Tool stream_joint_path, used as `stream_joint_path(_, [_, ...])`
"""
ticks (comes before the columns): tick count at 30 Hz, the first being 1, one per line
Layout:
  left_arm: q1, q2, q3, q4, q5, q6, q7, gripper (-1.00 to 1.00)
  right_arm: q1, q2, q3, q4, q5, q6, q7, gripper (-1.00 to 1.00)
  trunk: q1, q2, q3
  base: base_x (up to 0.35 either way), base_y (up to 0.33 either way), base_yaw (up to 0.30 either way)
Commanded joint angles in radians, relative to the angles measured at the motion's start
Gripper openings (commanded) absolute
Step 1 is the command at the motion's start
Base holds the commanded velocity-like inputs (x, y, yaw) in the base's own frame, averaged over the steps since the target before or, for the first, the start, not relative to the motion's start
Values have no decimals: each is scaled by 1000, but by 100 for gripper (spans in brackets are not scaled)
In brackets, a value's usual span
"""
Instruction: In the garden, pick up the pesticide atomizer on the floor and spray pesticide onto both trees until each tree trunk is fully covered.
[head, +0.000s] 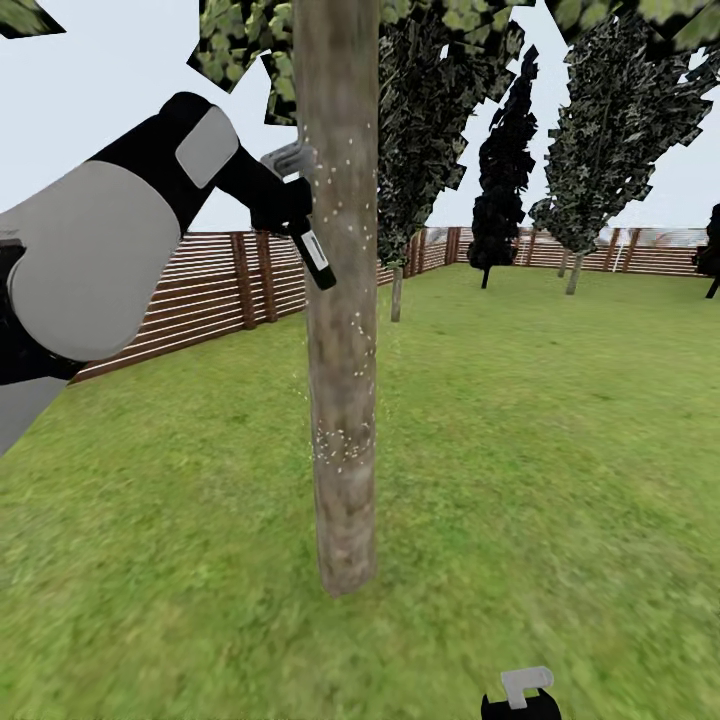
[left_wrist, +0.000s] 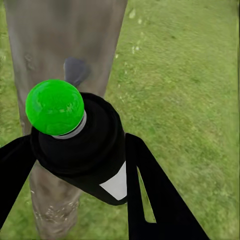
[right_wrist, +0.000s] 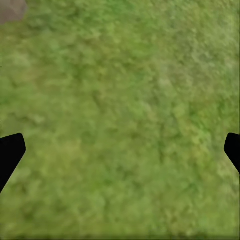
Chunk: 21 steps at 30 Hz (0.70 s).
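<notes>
Up close, the left end effector (head: 290, 205) is clamped around the pesticide atomizer (head: 312, 255), held high beside the tree trunk (head: 340, 330), with a pale part of the gripper just beside the bark. From the head view, the bottle hangs tilted below the grip, and the arm hides how the fingers (left_wrist: 155, 190) sit on it. In the left wrist view the dark bottle (left_wrist: 87, 147) sits between the two black fingers, a bright green ball blocking part of it. White specks of pesticide (head: 340, 440) dot the trunk in a band low down and scatter higher up. The trunk's top is cut off among leaves. The right end effector (right_wrist: 120, 150) hangs wide open over the grass lawn (right_wrist: 120, 100), only its fingertips showing at the edges. A wooden fence (head: 220, 290) runs behind.
</notes>
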<state>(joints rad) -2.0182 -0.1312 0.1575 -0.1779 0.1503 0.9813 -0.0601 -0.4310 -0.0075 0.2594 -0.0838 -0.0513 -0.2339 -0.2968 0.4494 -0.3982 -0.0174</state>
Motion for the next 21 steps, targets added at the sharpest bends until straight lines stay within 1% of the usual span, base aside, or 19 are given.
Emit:
stream_joint_path(1, [-1,0,6,-15,-2,4,-1,-100,-1,0,7,0,-5,-2,-3,100,1,-2,-2,-1,0,0])
stream_joint_path(4, [-1,-4,8,-36,-2,5,-1,-100,-1,0,7,1,-5,-2,-4,100,1,-2,-2,0,0,0])
stream_joint_path(5, [-1,-7,10,-34,-2,5,0,-100,0,0,7,0,-5,-2,-3,100,1,-2,-2,0,0,0])
stream_joint_path(6, [-1,-8,11,-2,-4,0,0,-100,0,0,7,0,-5,-2,-3,100,1,-2,-2,0,0,0])
stream_joint_path(7, [-1,-8,12,28,-4,-15,0,-100,0,0,7,0,-5,-2,-3,100,1,-2,-2,0,0,0])
stream_joint_path(8, [-1,-8,12,85,-4,-65,0,-100,0,0,7,1,-5,-2,-3,100,1,-2,-2,0,0,0])
stream_joint_path(10, [2,-9,12,133,-6,-138,0,-100,0,0,7,0,-5,-2,-3,100,1,-2,-2,0,0,0])
stream_joint_path(11, [6,-9,12,139,-6,-148,0,-100,0,0,7,0,-5,-2,-4,100,1,-2,-2,0,0,0])
stream_joint_path(12, [17,-10,12,143,-6,-155,0,-100,0,0,7,0,-5,-2,-4,100,1,-2,-2,0,0,0])
stream_joint_path(14, [65,-21,11,148,-7,-171,0,-100,0,0,7,0,-5,-2,-4,100,1,-2,-2,0,0,0])
stream_joint_path(16, [120,-28,10,149,-7,-214,-1,-100,0,0,7,0,-5,-2,-3,100,1,-2,-2,0,0,0])
stream_joint_path(18, [152,-31,10,149,-8,-233,-1,-100,-1,0,7,0,-5,-2,-4,100,1,-2,-2,0,0,0])
stream_joint_path(19, [178,-32,9,149,-9,-257,-1,-100,-1,0,7,0,-5,-2,-4,100,1,-2,-2,0,0,0])
stream_joint_path(20, [190,-40,8,149,-9,-286,-3,-100,0,0,7,0,-5,-2,-3,100,1,-2,-2,0,0,0])
stream_joint_path(21, [194,-43,7,149,-9,-296,-5,-100,-1,0,7,1,-5,-2,-3,100,1,-2,-2,0,0,0])
